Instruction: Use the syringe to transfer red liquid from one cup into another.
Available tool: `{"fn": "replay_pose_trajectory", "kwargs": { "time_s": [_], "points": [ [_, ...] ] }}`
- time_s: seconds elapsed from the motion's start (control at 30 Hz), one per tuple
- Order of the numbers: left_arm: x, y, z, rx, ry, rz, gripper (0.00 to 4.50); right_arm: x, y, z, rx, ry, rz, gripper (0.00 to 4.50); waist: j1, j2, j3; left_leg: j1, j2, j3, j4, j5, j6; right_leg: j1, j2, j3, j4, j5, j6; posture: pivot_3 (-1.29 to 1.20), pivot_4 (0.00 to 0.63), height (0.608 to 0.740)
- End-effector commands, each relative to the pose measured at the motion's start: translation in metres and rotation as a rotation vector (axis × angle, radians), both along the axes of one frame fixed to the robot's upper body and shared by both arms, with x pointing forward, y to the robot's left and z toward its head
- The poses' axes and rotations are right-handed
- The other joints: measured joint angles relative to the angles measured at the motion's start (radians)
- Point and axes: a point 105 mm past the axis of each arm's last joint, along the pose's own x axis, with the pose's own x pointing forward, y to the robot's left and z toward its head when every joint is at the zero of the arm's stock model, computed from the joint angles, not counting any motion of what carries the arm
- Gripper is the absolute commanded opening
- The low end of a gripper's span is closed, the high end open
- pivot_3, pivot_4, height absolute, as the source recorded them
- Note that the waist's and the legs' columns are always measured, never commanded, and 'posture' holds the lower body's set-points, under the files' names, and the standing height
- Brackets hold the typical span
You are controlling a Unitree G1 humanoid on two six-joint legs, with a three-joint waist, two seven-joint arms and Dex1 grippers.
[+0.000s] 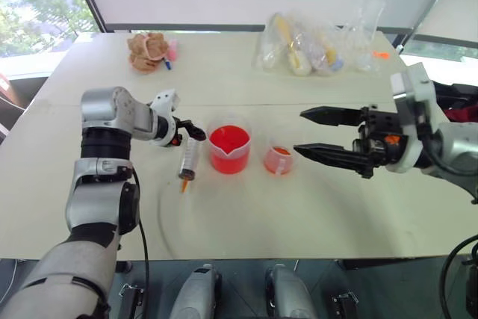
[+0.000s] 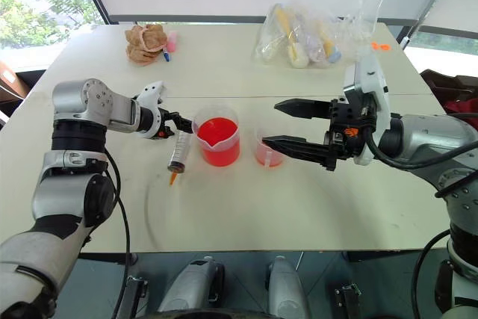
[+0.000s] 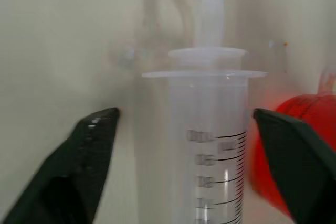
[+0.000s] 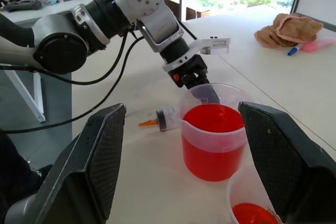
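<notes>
Pale tabletop [image 1: 246, 214], well lit, with a window blind behind. One syringe [image 1: 187, 160] lies flat on it, orange tip toward the near edge, just left of the beaker [image 1: 228, 149]. One beaker holds red liquid [image 1: 228, 140]; one smaller cup [image 1: 278, 160] stands just to its right with a shallow red layer.

The left gripper [image 1: 188, 131] sits at the syringe's plunger end, jaws spread to either side of the barrel and not clamping it. The right gripper [image 1: 317, 134] hovers level to the right of the cup, jaws apart, empty.

Judgement: the pick-up step is in hand. The next move calls for closing on the barrel and lifting it.

Far side: one brown cloth [image 1: 146, 51], one pile of clear bags [image 1: 321, 42].
</notes>
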Motion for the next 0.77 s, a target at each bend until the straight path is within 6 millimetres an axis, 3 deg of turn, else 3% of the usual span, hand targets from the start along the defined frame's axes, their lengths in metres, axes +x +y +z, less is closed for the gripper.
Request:
{"fn": "replay_pose_trajectory", "kwargs": {
  "time_s": [0.03, 0.2, 0.27, 0.33, 0.47, 0.6, 0.77],
  "points": [
    [0.005, 0.013, 0.010, 0.040, -0.083, 0.022, 4.47, -0.003, 0.000, 0.006, 0.022, -0.037, 0.002, 3.58, -0.005, 0.000, 0.000, 0.000, 0.000, 0.000, 0.000, 0.000, -0.001, 0.000, 0.000, 0.000, 0.001, 0.000, 0.000, 0.00, 0.150, 0.740],
    [0.014, 0.021, 0.051, 0.079, -0.399, -0.058, 4.47, 0.003, -0.011, 0.000, 0.020, -0.016, -0.062, 3.58, -0.007, 0.000, 0.000, 0.000, 0.001, 0.000, 0.000, 0.001, -0.002, -0.001, 0.000, 0.000, 0.001, 0.000, -0.001, 0.00, 0.150, 0.740],
    [0.006, 0.024, 0.072, 0.009, -0.519, -0.098, 4.47, 0.006, -0.019, -0.002, 0.022, -0.011, -0.099, 3.58, -0.003, 0.000, 0.000, -0.001, 0.001, 0.000, -0.001, 0.003, -0.005, -0.002, 0.000, 0.000, 0.000, 0.000, -0.001, 0.00, 0.150, 0.740],
    [-0.010, 0.032, 0.092, 0.054, -0.666, -0.192, 4.47, 0.010, -0.030, -0.002, 0.030, -0.003, -0.146, 3.58, -0.001, 0.000, 0.000, -0.002, 0.001, 0.000, -0.001, 0.003, -0.005, -0.002, 0.000, 0.000, -0.001, 0.001, -0.001, 0.00, 0.150, 0.740],
    [-0.036, 0.033, 0.107, 0.025, -0.836, -0.288, 4.47, 0.015, -0.046, -0.007, 0.049, 0.025, -0.212, 3.58, 0.004, 0.000, 0.000, -0.002, 0.001, 0.001, -0.001, 0.003, -0.006, -0.002, -0.003, 0.001, -0.003, 0.000, -0.001, 0.00, 0.150, 0.740],
    [-0.056, 0.062, 0.091, 0.069, -0.927, -0.236, 4.47, 0.021, -0.069, -0.023, 0.067, 0.079, -0.312, 3.58, 0.004, 0.000, 0.000, -0.002, 0.000, 0.001, -0.001, 0.000, -0.001, 0.000, -0.005, 0.000, -0.004, 0.000, -0.001, 0.00, 0.150, 0.740],
    [-0.082, 0.065, 0.055, 0.075, -0.888, -0.223, 4.47, 0.026, -0.088, -0.041, 0.095, 0.144, -0.403, 3.58, 0.002, 0.000, 0.000, -0.002, 0.001, 0.001, -0.001, -0.001, 0.001, 0.000, -0.004, 0.000, -0.004, 0.000, -0.001, 0.00, 0.150, 0.740]
  ]
}}
